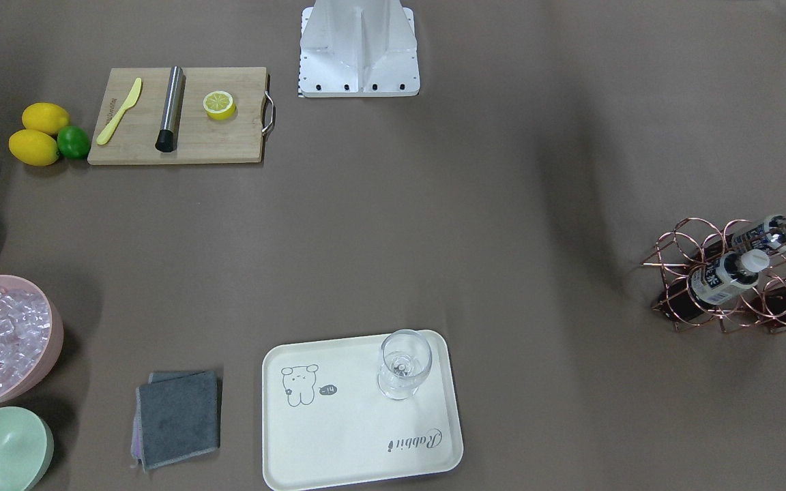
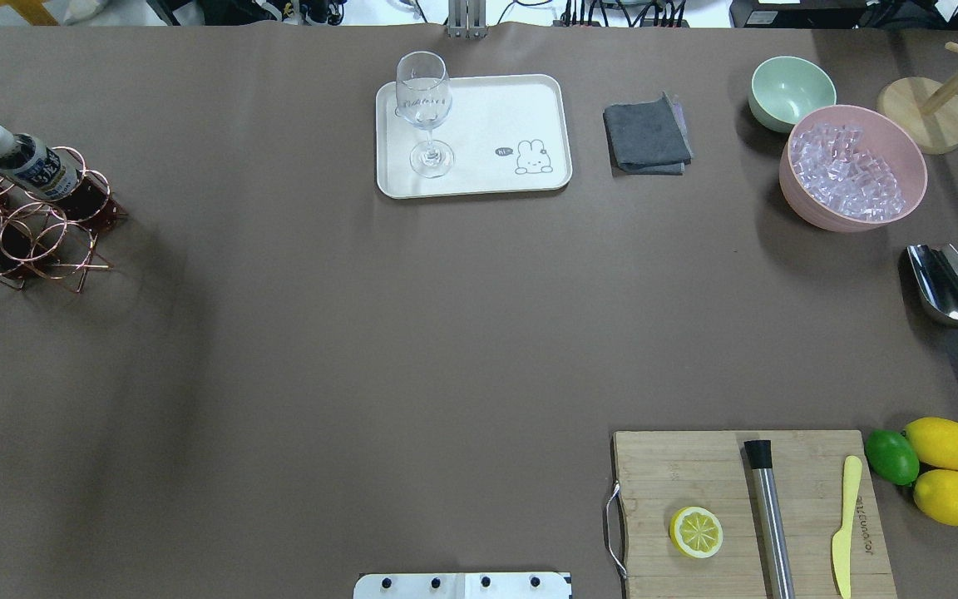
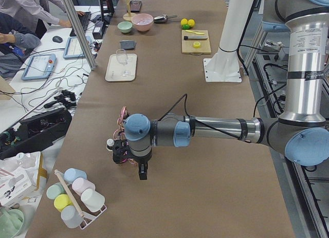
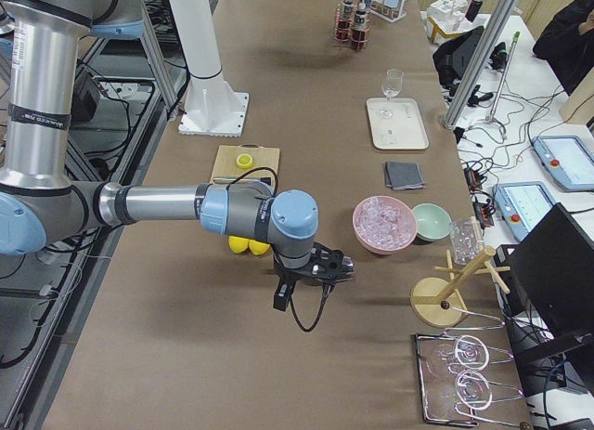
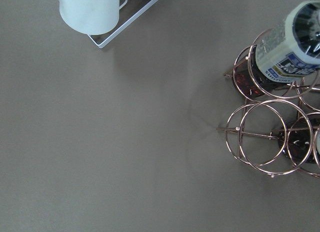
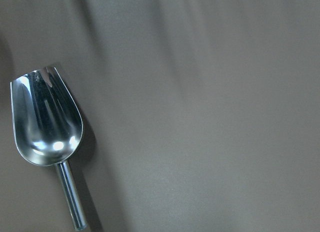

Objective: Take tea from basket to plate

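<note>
Down at the robot's left end of the table stands the basket [image 5: 250, 133], and the tea [image 1: 720, 279] is in it: three small bottles lying tilted in the wire rings, white caps poking out, none of them lifted. The left hand [image 3: 121, 154] hangs right by that basket, low over the table, and its fingers are spread wide open. Its wrist camera looks straight down with the basket at the view's right edge and bare table beside it. The plate [image 1: 352, 436] sits well apart from the basket, midway along the table on the side away from the robot, with a stemmed glass [image 1: 403, 365] standing upright in one corner of it. No bottle is on the plate. At the other end the right hand [image 4: 332, 265] hovers over the table near the pink bowl of ice [image 4: 382, 223], above a metal scoop [image 6: 45, 117] lying flat; its fingers are wide open too.
</note>
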Available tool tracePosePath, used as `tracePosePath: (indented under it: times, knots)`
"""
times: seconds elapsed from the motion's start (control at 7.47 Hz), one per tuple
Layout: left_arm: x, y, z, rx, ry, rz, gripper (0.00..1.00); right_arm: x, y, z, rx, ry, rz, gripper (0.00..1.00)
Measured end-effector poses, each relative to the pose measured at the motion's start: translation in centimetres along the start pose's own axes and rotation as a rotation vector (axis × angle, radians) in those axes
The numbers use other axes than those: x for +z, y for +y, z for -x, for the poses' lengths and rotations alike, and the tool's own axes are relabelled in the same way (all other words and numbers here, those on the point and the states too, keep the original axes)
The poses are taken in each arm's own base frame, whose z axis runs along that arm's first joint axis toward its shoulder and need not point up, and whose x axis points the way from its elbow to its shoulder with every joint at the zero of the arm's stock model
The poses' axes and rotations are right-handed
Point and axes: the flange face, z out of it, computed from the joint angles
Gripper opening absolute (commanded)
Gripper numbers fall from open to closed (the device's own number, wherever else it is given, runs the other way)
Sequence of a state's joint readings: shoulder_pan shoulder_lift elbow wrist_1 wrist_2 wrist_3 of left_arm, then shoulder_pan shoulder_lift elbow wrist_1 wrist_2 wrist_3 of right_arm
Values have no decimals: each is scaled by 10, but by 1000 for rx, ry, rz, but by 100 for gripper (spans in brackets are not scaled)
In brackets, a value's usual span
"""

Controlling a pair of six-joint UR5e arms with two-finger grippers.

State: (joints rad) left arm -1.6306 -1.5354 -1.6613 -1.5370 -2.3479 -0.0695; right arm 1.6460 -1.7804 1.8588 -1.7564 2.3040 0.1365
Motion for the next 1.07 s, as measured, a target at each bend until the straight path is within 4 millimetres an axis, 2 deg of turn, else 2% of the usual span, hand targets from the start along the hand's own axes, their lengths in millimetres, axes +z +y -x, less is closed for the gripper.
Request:
tracePosePath:
  times: [0.54,0.8,1.07]
  knots:
    - [-19,3,-4,38,3,-39,98,-1,0,1,-2,0,-3,100]
    - [-31,9,-13,87,4,-60,98,-1,-1,1,-2,0,-3,100]
    - [-49,9,-34,201,-6,-62,98,0,-1,0,-2,0,-2,100]
